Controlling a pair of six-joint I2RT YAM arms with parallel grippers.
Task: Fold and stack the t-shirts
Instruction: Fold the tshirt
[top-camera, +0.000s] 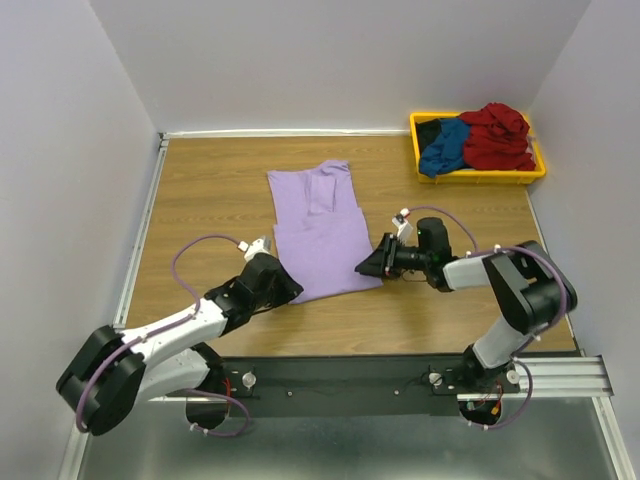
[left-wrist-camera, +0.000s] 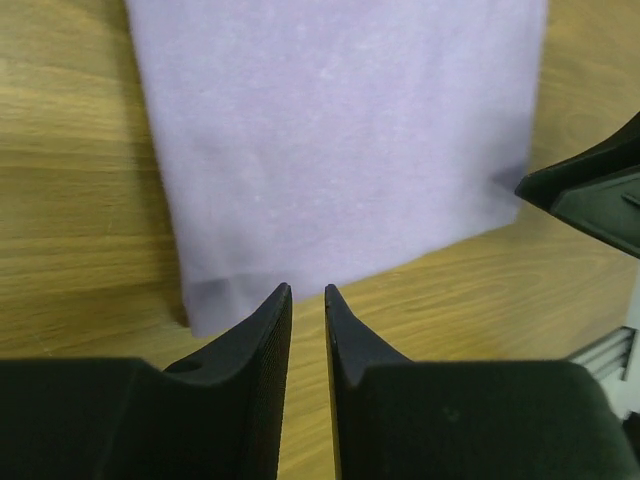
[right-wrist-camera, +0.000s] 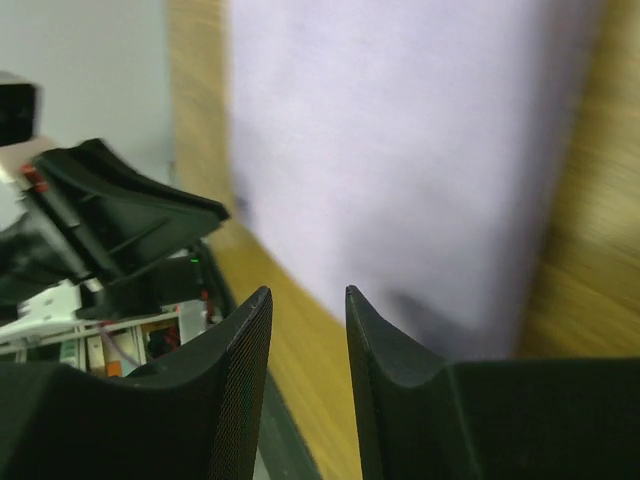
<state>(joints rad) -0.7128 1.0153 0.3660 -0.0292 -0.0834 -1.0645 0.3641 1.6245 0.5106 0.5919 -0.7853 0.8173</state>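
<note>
A large lavender-purple t-shirt (top-camera: 322, 232) lies partly folded on the wooden table (top-camera: 210, 190), its near hem toward the arms. My left gripper (top-camera: 296, 291) sits low at the hem's near-left corner; in the left wrist view (left-wrist-camera: 306, 290) its jaws stand a narrow gap apart, empty, just short of the cloth (left-wrist-camera: 330, 140). My right gripper (top-camera: 362, 269) is at the near-right corner, open and empty beside the cloth edge (right-wrist-camera: 400, 150) in the right wrist view (right-wrist-camera: 308, 292). Dark red (top-camera: 497, 135), blue (top-camera: 446, 146) and black (top-camera: 428, 130) shirts lie heaped in the bin.
A yellow plastic bin (top-camera: 480, 176) stands at the far right corner. White walls close the table at the back and both sides. The metal base rail (top-camera: 400, 375) runs along the near edge. The right gripper's black body (left-wrist-camera: 590, 195) shows in the left wrist view.
</note>
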